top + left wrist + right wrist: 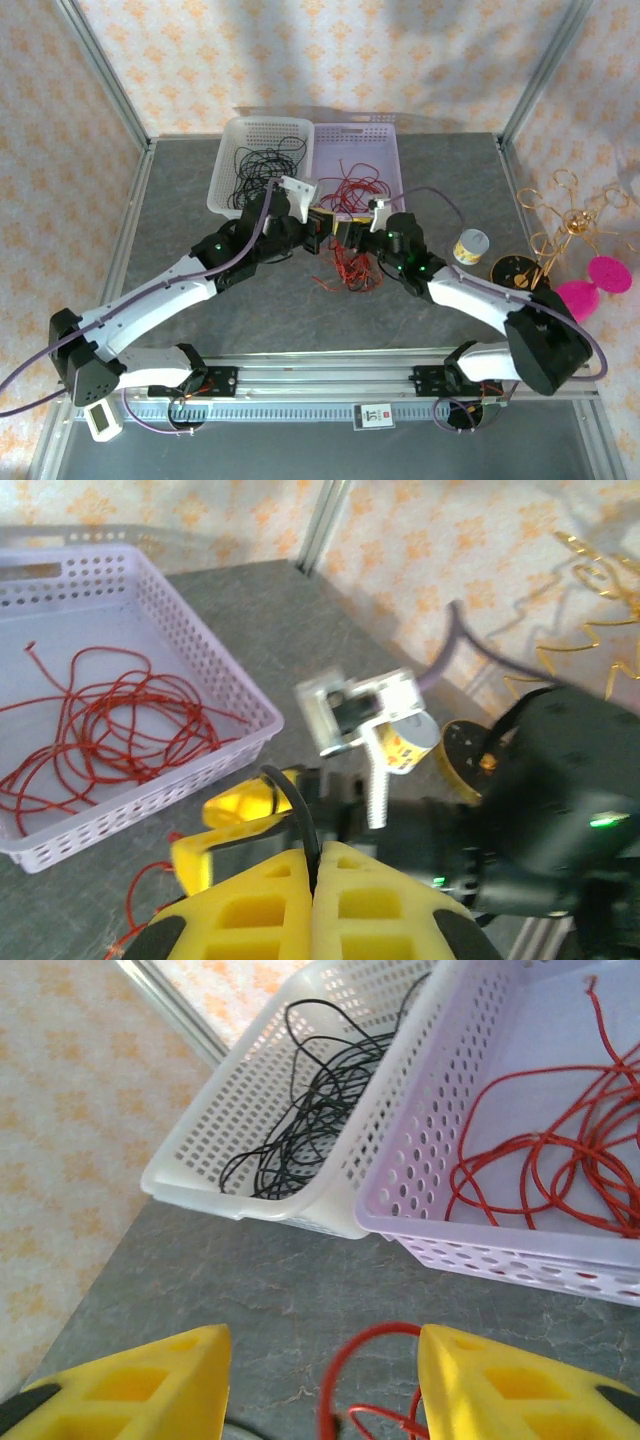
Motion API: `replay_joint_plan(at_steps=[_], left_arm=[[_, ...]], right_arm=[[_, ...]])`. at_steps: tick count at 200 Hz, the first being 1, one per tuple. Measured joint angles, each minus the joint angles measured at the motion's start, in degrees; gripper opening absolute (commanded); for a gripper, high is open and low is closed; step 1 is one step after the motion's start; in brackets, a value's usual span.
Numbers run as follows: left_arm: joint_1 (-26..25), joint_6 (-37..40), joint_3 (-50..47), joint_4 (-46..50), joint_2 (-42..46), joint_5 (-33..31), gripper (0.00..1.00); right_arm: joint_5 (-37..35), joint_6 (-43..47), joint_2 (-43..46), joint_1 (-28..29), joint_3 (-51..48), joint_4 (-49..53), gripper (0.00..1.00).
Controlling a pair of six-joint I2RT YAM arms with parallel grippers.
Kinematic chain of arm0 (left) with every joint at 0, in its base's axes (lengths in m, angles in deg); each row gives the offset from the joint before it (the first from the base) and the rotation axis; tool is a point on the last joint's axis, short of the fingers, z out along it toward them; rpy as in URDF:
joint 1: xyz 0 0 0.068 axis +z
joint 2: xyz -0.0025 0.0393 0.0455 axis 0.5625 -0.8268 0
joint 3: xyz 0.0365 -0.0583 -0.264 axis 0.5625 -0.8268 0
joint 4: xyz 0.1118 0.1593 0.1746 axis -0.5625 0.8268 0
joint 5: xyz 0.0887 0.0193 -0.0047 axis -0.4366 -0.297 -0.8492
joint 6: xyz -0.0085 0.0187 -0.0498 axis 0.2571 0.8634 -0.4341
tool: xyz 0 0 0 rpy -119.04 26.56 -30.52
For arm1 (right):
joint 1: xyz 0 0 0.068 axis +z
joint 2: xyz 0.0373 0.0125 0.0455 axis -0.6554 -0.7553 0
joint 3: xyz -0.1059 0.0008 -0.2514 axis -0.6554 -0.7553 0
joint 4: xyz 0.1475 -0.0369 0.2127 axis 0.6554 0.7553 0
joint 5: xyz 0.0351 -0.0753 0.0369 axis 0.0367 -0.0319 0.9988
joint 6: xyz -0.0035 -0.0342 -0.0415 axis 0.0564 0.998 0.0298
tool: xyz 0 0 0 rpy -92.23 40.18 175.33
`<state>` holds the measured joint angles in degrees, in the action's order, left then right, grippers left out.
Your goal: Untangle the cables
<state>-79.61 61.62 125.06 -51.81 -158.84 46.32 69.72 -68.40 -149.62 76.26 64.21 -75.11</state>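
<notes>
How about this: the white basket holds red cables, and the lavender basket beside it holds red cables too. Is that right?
Not quite. The white basket holds black cables, not red ones; the right wrist view shows it plainly. The lavender basket beside it does hold red cables.

Reference: right basket [345, 150], at the rear of the table [260, 310]. Left basket [228, 165] touches its left wall. Loose cables [350, 190] lie in it; further cables [262, 165] lie in the left basket. Tangled cables [348, 268] lie on the table, in front of it. Can [470, 245] stands to its front right; wire ornament [560, 220] farther right.
</notes>
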Motion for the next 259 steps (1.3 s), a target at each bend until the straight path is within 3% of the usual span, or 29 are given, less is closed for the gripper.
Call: replay_joint_plan(at_steps=[70, 127, 177, 200, 229, 259], left_arm=[[0.0, 0.9, 10.3, 0.7, 5.3, 0.7, 0.00], [0.0, 4.7, 19.5, 1.2, 5.6, -6.7, 0.00], [0.6, 7.3, 23.5, 2.1, -0.7, -14.2, 0.00], [2.5, 7.3, 24.0, 3.0, -3.6, -14.9, 0.00], [3.5, 6.9, 23.8, 4.3, -5.2, -12.9, 0.00], [3.5, 6.0, 21.6, 5.2, -4.6, -7.6, 0.00]], right_arm=[[-10.4, -8.0, -0.6, 3.1, -6.3, -1.8, 0.51], [-15.6, -9.1, 0.7, 3.1, -9.3, 4.0, 0.52], [-17.7, -6.2, 7.7, 3.1, -9.0, 12.6, 0.56], [-17.3, -3.4, 12.6, 3.1, -8.2, 16.7, 0.60], [-14.3, 1.0, 20.7, 3.0, -5.2, 17.9, 0.73], [-7.5, 4.4, 20.6, -0.5, 3.9, 15.4, 0.79]])
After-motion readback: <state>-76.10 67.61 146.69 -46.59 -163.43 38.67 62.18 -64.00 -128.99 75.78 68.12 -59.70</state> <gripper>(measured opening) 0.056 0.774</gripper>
